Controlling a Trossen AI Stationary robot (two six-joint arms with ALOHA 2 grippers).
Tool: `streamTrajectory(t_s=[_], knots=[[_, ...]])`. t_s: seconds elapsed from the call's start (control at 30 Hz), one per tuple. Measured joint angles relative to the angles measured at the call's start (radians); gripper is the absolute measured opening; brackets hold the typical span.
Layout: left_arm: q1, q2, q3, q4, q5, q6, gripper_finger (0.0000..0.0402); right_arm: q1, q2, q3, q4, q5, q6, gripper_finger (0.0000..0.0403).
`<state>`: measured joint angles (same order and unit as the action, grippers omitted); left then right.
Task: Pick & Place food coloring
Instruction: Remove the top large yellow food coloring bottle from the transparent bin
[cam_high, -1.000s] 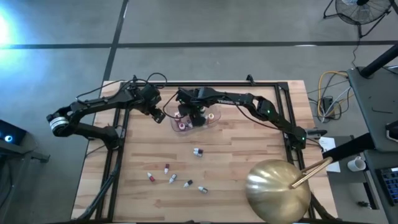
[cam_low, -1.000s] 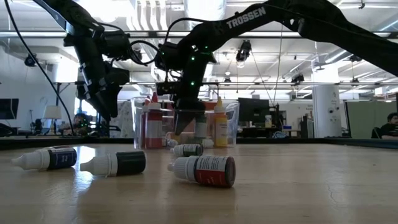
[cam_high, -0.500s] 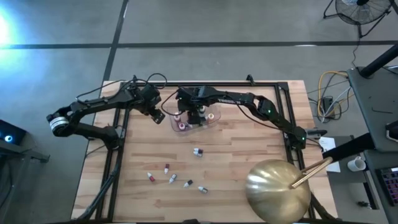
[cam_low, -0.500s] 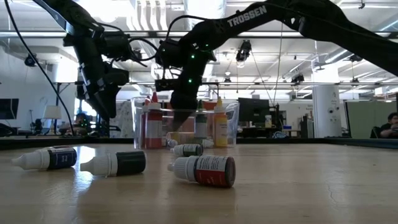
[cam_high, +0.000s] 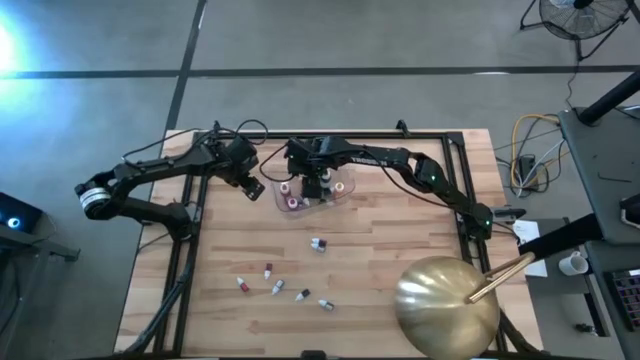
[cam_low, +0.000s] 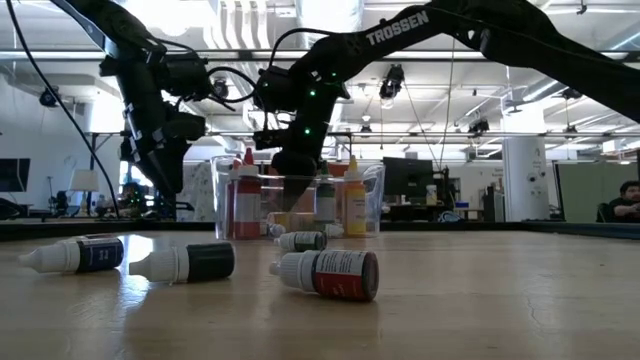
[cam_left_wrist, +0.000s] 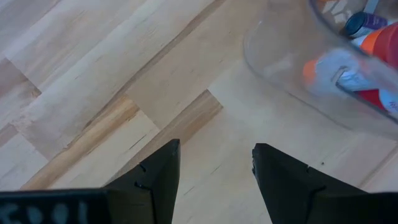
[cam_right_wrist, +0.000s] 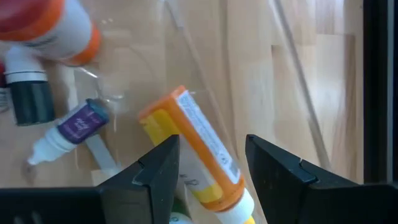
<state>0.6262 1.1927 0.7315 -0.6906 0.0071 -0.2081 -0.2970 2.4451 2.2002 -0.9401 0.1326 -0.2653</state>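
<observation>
Your right gripper (cam_high: 316, 186) is hanging over the clear plastic tub (cam_high: 343, 192) at the far side of the wooden table (cam_high: 400, 240), fingers spread and gripping nothing. Through its wrist camera you are looking down on bottles lying in the tub, an orange-labelled bottle (cam_right_wrist: 198, 155) directly beneath. Your left gripper (cam_high: 252, 185) is waiting just beside the tub, also open and empty. You appear to be between a drop-off and the next pick. Seven small food coloring bottles (cam_high: 278, 287) are lying loose on the near part of the table, well apart from the tub. Next, you are probably needing to close your right gripper on a bottle in the tub.
</observation>
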Motion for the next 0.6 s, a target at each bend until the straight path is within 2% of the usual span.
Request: streamTrajectory(t_s=[0.17,0.27,0.3,0.4,0.6], knots=[[0.000,0.000,-0.005,0.000,0.000,0.000,0.0174,-0.008,0.000,0.000,-0.006,-0.022,0.015,0.0175],[0.000,0.000,-0.005,0.001,0.000,0.000,0.0174,-0.020,0.001,0.000,-0.006,-0.159,-0.062,0.0175],[0.000,0.000,-0.005,0.001,0.000,0.000,0.0174,-0.021,0.002,0.000,-0.007,-0.175,-0.095,0.0175],[0.000,0.000,-0.005,0.001,0.000,0.000,0.0174,-0.017,0.005,-0.001,-0.015,-0.162,-0.193,0.0175],[0.001,0.000,-0.005,0.001,0.000,-0.007,0.0174,-0.031,0.005,-0.001,-0.046,-0.135,-0.241,0.0175]])
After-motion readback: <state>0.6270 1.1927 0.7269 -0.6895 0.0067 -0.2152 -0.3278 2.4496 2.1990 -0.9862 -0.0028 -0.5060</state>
